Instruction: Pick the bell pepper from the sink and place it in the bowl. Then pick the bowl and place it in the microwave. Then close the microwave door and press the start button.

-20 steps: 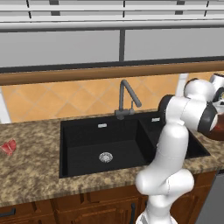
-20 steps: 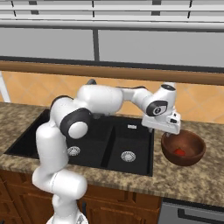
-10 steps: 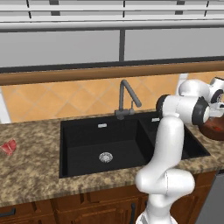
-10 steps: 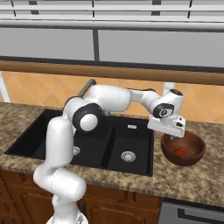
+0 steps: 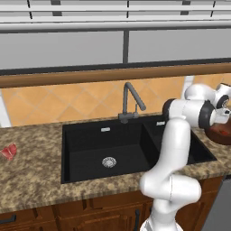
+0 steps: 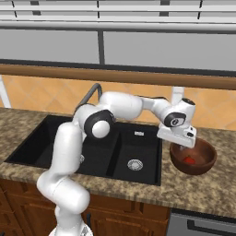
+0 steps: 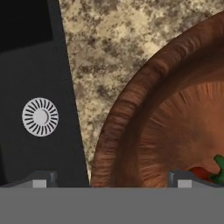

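Note:
The dark brown bowl [image 6: 203, 161] stands on the granite counter right of the black sink [image 6: 143, 144]. The red bell pepper [image 6: 189, 160] lies inside it; in the hand view the bell pepper [image 7: 202, 173] shows its green stem at the lower right. My gripper [image 6: 184, 144] hangs open at the bowl's left rim. In the hand view the gripper [image 7: 111, 179] has one fingertip over the sink side and one over the bowl's inside, with the bowl [image 7: 131, 118] rim between them. The bowl [image 5: 222, 134] also peeks out behind my arm. The microwave and its door are out of view.
A grey bent-neck faucet [image 5: 131, 101] rises behind the sink [image 5: 90, 144]. A flat pinkish-red thing [image 5: 9, 151] lies on the counter far left. The narrow basin's silver drain [image 7: 40, 117] sits close to the bowl. Speckled counter [image 7: 100, 43] runs between sink and bowl.
The hand has moved right and down a little at the bowl's left rim. The jaws stay open. Bowl and pepper have not moved.

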### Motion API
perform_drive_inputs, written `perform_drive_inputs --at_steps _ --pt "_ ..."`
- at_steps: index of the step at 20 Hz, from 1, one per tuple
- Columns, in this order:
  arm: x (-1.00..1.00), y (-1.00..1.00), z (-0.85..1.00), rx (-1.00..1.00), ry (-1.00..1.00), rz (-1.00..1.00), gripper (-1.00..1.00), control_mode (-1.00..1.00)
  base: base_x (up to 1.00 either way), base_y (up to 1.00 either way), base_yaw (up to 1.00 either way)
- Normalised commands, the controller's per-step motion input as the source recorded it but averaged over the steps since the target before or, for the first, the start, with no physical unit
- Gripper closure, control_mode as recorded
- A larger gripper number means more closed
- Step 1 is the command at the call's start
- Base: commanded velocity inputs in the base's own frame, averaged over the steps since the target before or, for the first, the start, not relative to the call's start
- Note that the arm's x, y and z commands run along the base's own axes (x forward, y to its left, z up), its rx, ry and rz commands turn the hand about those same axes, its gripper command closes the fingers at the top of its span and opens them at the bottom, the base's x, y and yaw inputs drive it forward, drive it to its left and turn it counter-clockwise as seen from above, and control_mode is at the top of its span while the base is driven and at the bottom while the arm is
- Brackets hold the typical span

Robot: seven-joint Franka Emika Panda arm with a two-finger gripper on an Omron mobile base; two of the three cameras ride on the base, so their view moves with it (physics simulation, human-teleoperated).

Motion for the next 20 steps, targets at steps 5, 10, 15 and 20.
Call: perform_drive_inputs --at_steps 5,10,15,20 --pt "0.01 0.02 -0.25 0.0 0.0 0.0 1.0 -1.0 0.0 0.0 0.0" --pt "0.0 0.01 -0.14 0.0 0.0 0.0 1.0 -1.0 0.0 0.0 0.0" --pt "0.0 0.02 0.0 0.0 0.03 -0.01 1.0 -1.0 0.0 0.0 0.0" --pt "-0.43 0.22 0.45 -0.07 -0.05 0.11 1.0 -1.0 0.0 0.0 0.0"
